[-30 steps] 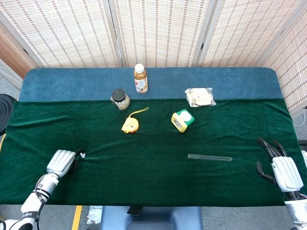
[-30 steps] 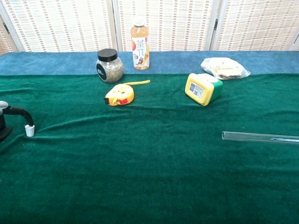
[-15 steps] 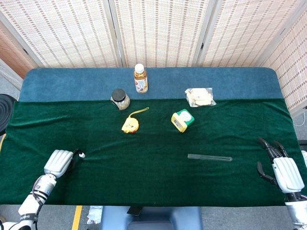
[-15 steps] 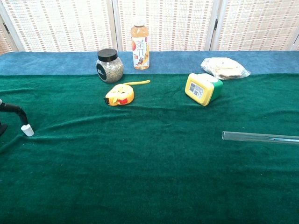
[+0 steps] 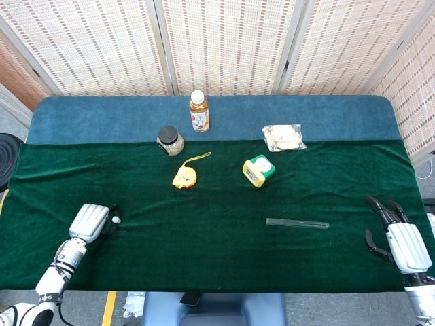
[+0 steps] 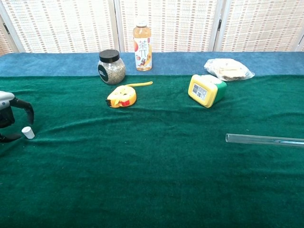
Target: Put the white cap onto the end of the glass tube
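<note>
Head view only: right hand [image 5: 406,244] (open-fingered)

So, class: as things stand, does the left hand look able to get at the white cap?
Probably yes. The left hand hangs right beside the white cap, fingers arched over it, and nothing lies between them on the green cloth.

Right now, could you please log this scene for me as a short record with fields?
white cap: standing on the green cloth at the left, white cap
left hand: left hand beside the cap, fingers arched around it; contact cannot be told
glass tube: glass tube lying flat at the right, open end towards the middle, uncapped
right hand: right hand at the right table edge, fingers apart, holding nothing
clutter behind: jar, tea bottle, yellow tape measure, green and yellow box, wrapped snack
task state: cap not yet on tube
</note>
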`<state>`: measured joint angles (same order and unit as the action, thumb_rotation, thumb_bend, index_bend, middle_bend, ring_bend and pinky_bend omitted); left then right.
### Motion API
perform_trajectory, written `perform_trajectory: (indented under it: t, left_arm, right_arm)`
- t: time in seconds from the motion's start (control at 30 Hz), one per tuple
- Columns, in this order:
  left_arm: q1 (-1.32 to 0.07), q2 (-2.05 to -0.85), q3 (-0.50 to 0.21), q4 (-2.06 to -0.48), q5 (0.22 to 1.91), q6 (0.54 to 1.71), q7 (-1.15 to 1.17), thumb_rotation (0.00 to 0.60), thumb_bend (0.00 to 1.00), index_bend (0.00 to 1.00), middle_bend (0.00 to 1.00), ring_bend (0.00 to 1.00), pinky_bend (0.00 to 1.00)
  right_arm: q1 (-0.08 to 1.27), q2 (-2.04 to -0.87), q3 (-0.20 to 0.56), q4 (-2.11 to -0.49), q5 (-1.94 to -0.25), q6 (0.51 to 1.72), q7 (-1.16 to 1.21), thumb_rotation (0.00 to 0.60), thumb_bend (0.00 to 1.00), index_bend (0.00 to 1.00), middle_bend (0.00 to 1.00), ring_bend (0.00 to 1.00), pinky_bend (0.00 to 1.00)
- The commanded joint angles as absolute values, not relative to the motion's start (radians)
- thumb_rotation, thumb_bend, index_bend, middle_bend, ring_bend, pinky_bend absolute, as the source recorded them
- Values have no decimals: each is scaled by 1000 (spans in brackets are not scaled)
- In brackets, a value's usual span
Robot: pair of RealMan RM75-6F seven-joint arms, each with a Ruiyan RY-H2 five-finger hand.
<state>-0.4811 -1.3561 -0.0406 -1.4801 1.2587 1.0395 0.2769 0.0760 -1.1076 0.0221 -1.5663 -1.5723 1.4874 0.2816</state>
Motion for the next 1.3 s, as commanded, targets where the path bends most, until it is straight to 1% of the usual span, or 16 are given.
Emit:
perform_trajectory:
  t: [0.03, 0.47, 1.3]
  left_arm:
    - [-485, -1362, -43, -1473, 1253, 1032, 279, 600, 378, 455, 987, 865, 804]
    - [-499, -1382, -53, -1445, 1233, 1007, 276, 600, 396, 464, 987, 865, 804]
    - [-500, -1389, -54, -1426, 1228, 1004, 264, 600, 400, 508, 987, 865, 804]
  right_arm:
    - [76, -1108, 22, -1566, -1572, 1486, 282, 600, 608, 65, 213, 245, 74]
    - [77, -1108, 22, -1567, -1569, 1482, 279, 600, 607, 64, 213, 245, 74]
    - [74, -1108, 22, -1569, -1568, 1484, 280, 600, 607, 64, 213, 244, 74]
